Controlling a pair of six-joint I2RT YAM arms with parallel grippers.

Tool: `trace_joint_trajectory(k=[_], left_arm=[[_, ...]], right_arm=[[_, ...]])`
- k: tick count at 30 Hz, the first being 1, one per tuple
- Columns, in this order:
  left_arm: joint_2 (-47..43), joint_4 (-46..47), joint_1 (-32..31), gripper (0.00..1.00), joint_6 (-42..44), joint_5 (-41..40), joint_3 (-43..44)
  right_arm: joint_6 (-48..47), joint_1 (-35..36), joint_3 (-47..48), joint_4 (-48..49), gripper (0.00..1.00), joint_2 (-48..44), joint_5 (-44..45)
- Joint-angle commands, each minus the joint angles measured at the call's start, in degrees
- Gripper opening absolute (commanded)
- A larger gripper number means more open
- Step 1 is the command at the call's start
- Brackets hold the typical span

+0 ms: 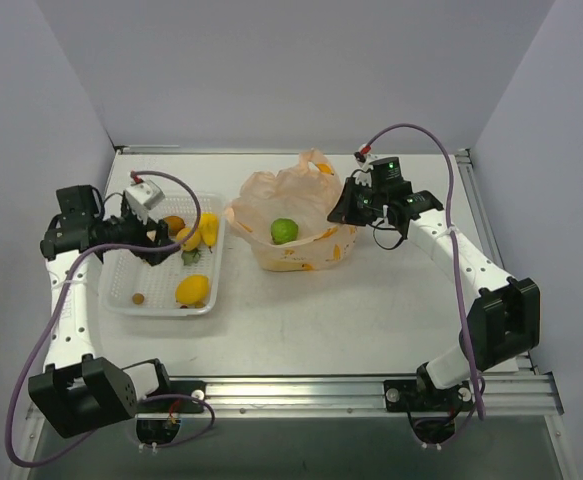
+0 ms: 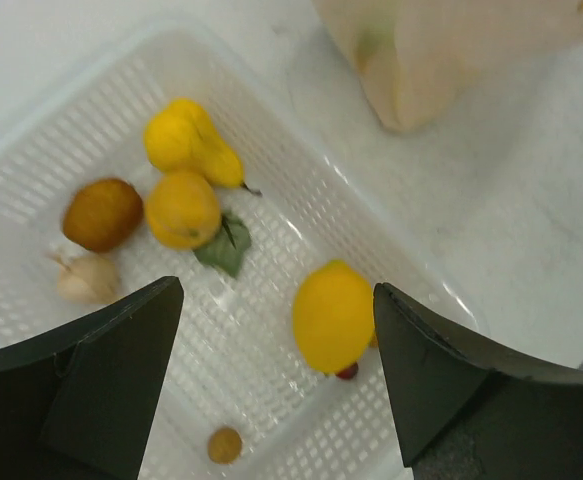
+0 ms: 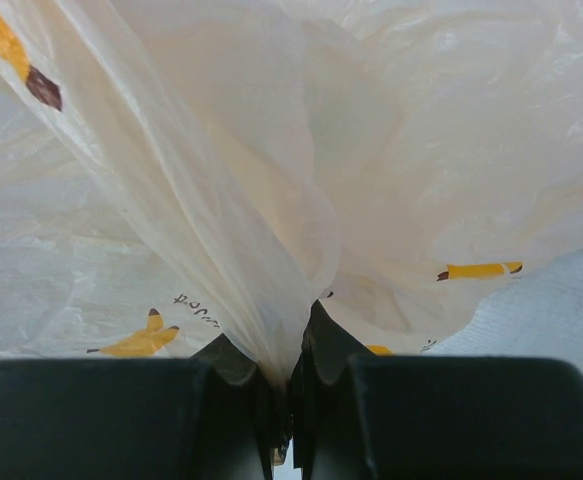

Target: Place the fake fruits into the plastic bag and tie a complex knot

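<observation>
The plastic bag stands open, a green fruit in its mouth; the film veils anything lower. The right gripper is clamped on the bag's rim fold. A strip of bare table separates the bag from the white mesh tray on its left-arm side. The tray holds a lemon, a pear, an orange fruit and a brown fruit. Over them hangs the left gripper, spread wide and empty.

Bare floor of the tray gives room between the lemon and the orange fruit.
</observation>
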Motion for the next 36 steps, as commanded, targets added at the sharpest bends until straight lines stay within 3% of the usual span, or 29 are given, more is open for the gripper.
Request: trace_joint_trajectory(k=[1, 4, 8, 13, 21, 24, 30, 36], left_arm=[[0.49, -15.27, -2.03, 0.88, 16.89, -6.35, -3.98], [2.42, -15.45, -5.11, 0.96, 14.61, -11.19, -6.89], [3.32, -13.35, -10.02, 0.97, 8.64, -14.88, -11.98], [4.36, -1.95, -20.21, 0.97, -1.46, -28.23, -21.03], [8.5, 8.89, -20.85, 0.98, -7.02, -37.21, -23.94], [9.47, 11.18, -20.58, 0.97, -8.42, -36.43, -23.42], [5.96, 11.27, -20.14, 0.97, -8.34, -27.13, -23.24], [1.56, 13.11, -19.79, 0.97, -2.2, -19.73, -23.33]], right_arm=[[-1.55, 0.26, 3.05, -1.4, 0.0, -1.04, 0.83], [-1.9, 0.26, 3.49, -2.01, 0.0, -0.87, 1.09], [-2.51, 0.26, 3.14, -2.1, 0.0, -0.87, 2.24], [-2.87, 0.17, 2.79, -2.01, 0.0, -0.78, 2.5], [-2.95, 0.08, 2.79, -2.01, 0.0, -0.69, 2.68], [-3.13, 0.17, 2.79, -2.01, 0.0, -0.69, 2.5], [-3.57, 0.08, 2.88, -2.37, 0.0, -0.87, 2.77], [-3.48, -0.01, 2.53, -2.54, 0.0, -1.13, 2.5]])
